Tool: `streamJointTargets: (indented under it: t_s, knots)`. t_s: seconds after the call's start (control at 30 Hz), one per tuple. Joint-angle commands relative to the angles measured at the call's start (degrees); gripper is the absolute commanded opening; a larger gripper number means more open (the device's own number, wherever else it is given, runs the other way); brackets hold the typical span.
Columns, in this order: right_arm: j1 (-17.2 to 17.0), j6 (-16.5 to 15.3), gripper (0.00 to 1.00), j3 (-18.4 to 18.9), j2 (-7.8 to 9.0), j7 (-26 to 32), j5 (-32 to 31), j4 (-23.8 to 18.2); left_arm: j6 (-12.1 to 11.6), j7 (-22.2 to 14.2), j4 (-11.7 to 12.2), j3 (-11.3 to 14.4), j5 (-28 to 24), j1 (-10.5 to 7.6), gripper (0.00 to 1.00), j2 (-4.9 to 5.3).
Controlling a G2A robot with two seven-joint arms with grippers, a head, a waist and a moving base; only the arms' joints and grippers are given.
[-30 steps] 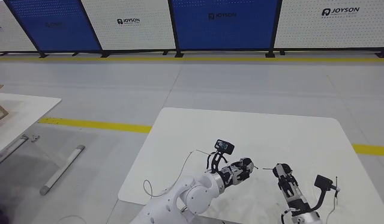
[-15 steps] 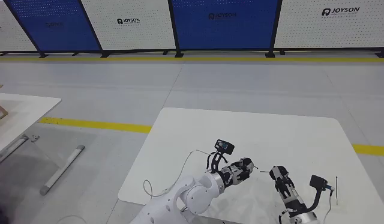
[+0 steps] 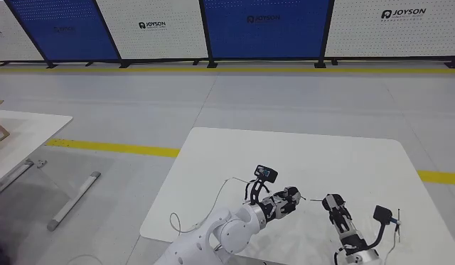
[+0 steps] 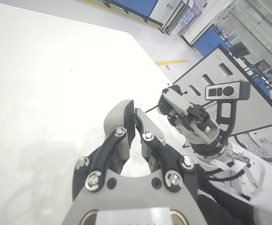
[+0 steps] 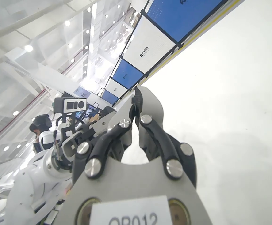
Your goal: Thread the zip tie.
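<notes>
Thin black zip tie [image 3: 307, 199] ends point toward each other from my two grippers, with a small open gap between them, low over the white table [image 3: 284, 151] near its front edge. The left gripper [image 3: 293, 194] is shut, and in its wrist view a small black piece of the tie is pinched between its tips [image 4: 135, 111]. The right gripper [image 3: 328, 202] faces it from the right, also shut. In the left wrist view the tie's free end [image 4: 151, 109] pokes out of the right gripper [image 4: 161, 104] toward my left fingertips, stopping just short of them. The right gripper [image 5: 136, 91] holds a dark strip.
Bare table surface stretches away behind both grippers. A second white table [image 3: 21, 133] stands off to the left across the floor. Blue and white partition panels [image 3: 263, 20] line the far side of the room.
The right arm edged a little toward the left gripper, then drew back to about where it began. The left arm has stayed still.
</notes>
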Motion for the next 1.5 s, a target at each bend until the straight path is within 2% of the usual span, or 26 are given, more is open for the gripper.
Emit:
streamJointTargets:
  t_s: [0.0, 0.47, 0.67, 0.9, 1.23, 1.47]
  knots:
    - [-0.05, 0.13, 0.00, 0.15, -0.15, 0.41, 0.07, -0.02, 0.00, 0.00, 0.00, 0.00, 0.00, 0.00, 0.00, 0.00]
    - [0.44, 2.28, 0.00, -0.63, -1.73, 0.14, -0.93, 0.78, 0.00, 0.00, 0.00, 0.00, 0.00, 0.00, 0.00, 0.00]
    - [0.44, 2.34, 0.00, -0.53, -1.80, 0.24, -0.72, 0.73, 0.00, 0.00, 0.00, 0.00, 0.00, 0.00, 0.00, 0.00]
    - [-0.07, 0.96, 0.00, 0.44, -2.24, 1.53, -0.02, 0.39, 0.00, 0.00, 0.00, 0.00, 0.00, 0.00, 0.00, 0.00]
    - [0.80, 3.17, 0.00, -0.50, -3.36, 1.28, -2.29, 0.83, 0.00, 0.00, 0.00, 0.00, 0.00, 0.00, 0.00, 0.00]
    - [1.01, 3.27, 0.00, -0.52, -4.03, 1.16, -2.70, 1.46, 0.00, 0.00, 0.00, 0.00, 0.00, 0.00, 0.00, 0.00]
